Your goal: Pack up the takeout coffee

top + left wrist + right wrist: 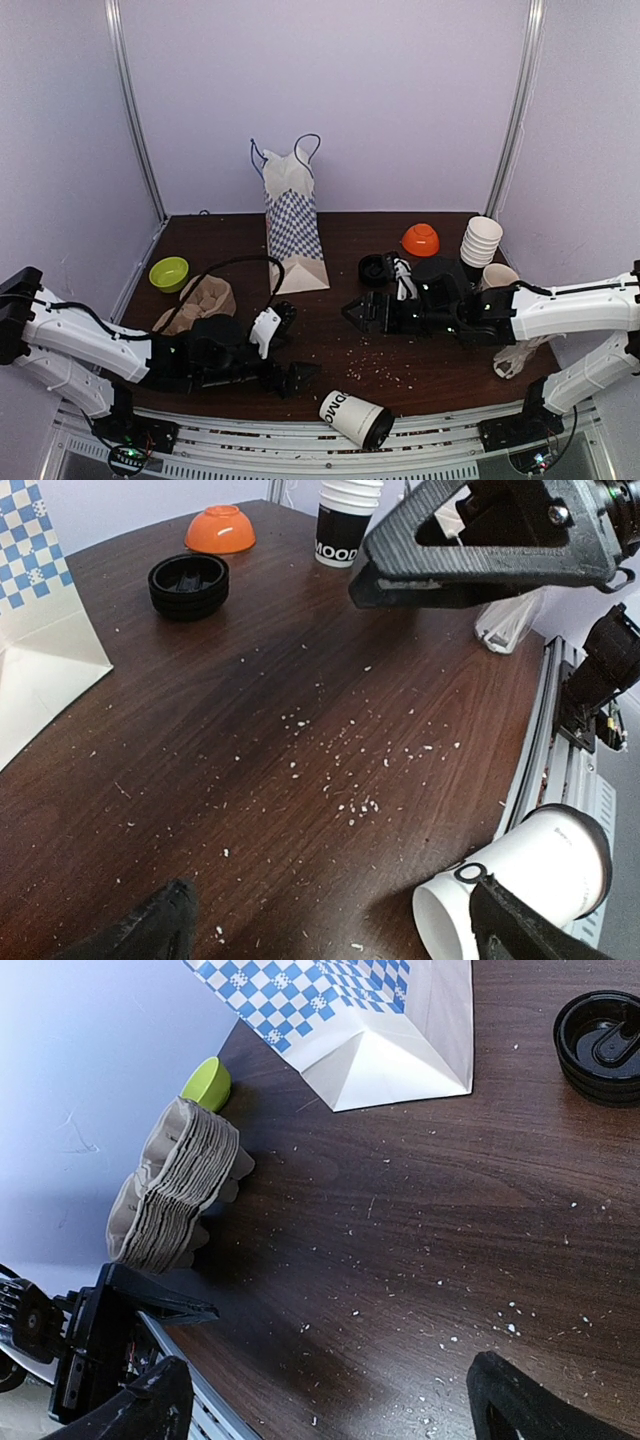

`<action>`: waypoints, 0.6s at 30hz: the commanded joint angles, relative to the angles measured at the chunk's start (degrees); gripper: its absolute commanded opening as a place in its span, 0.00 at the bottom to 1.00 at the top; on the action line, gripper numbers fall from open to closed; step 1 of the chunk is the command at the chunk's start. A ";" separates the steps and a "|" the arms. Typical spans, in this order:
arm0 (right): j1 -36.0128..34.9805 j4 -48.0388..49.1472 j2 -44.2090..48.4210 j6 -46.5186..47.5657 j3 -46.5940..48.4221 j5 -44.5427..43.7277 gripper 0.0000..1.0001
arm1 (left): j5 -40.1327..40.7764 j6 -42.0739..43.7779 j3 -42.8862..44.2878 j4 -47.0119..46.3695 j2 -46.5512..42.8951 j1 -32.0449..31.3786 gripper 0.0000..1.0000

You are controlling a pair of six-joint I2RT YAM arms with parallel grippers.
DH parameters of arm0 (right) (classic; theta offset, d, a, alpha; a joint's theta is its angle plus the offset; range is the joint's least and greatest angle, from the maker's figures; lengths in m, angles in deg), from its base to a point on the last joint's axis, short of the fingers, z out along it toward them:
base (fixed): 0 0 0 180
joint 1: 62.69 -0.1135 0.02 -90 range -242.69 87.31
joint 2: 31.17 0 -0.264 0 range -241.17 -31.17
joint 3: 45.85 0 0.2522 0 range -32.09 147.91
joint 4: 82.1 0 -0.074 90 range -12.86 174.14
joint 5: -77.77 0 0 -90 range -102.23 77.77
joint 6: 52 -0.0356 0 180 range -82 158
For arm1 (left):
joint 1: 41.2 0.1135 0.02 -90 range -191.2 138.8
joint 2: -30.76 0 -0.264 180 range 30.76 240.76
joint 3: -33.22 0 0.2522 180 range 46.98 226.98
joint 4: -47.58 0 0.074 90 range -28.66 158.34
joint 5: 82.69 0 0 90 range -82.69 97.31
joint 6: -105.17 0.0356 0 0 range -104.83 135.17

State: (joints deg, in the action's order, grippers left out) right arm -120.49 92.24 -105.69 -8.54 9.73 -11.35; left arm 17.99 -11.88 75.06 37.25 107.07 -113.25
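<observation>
The takeout coffee [357, 418], a white paper cup with black print and a black lid, lies on its side at the table's near edge. In the left wrist view the coffee cup [545, 865] has its base toward me, just behind my left gripper's right fingertip [515, 930]. My left gripper [300, 378] [335, 925] is open over bare wood, a little left of the cup. My right gripper [358, 310] [330, 1395] hovers open over the table's middle, holding nothing. A blue-checked paper bag [293, 215] [380, 1030] stands upright at the back centre.
A stack of pulp cup carriers [200, 303] [175, 1185] and a green bowl [168, 272] sit at the left. Black lids [377, 267] [188, 584], an orange bowl [420, 239] [219, 529] and stacked lidless cups [481, 240] stand at the back right. White crumbs dot the wood.
</observation>
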 commanded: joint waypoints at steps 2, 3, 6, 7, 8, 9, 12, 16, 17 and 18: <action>0.44 -5.54 2.50 1.14 -0.10 0.75 0.97 | -1.63 3.36 3.63 3.44 -0.38 0.20 0.98; 0.49 -7.20 3.37 2.09 -0.36 2.74 0.96 | -2.12 3.74 3.89 4.22 -0.64 0.10 0.98; 0.23 -12.00 8.41 5.21 -3.03 10.35 0.95 | -4.15 4.67 3.53 5.83 -2.52 -0.25 0.98; 0.16 -14.19 10.78 5.46 -4.31 12.31 0.95 | -4.96 5.43 3.41 6.14 -3.22 -0.54 0.98; 0.07 -16.23 13.16 5.44 -5.50 13.78 0.95 | -5.52 6.77 3.31 6.58 -3.82 -1.27 0.98; -0.08 -18.11 15.51 4.83 -6.70 15.25 0.95 | -5.73 8.52 3.41 7.24 -4.35 -2.32 0.98; -0.25 -20.78 23.10 1.25 -11.42 19.54 0.95 | -4.53 15.77 5.51 12.08 -5.05 -6.42 0.98; -0.37 -22.24 29.75 -1.85 -14.92 16.85 0.95 | -1.91 28.54 8.99 18.48 -3.13 -11.85 0.98; -0.30 -22.46 30.47 -2.05 -15.14 16.28 0.95 | -1.55 31.04 10.13 20.47 -2.19 -12.63 0.98; -0.30 -22.46 30.76 -2.06 -15.19 16.17 0.95 | -1.43 33.27 11.92 23.34 -1.08 -13.16 0.98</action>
State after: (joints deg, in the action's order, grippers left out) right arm -120.60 72.98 -77.32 -8.30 -4.21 4.57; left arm 15.06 7.18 81.83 52.20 103.42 -123.68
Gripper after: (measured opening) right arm 0.952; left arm 0.983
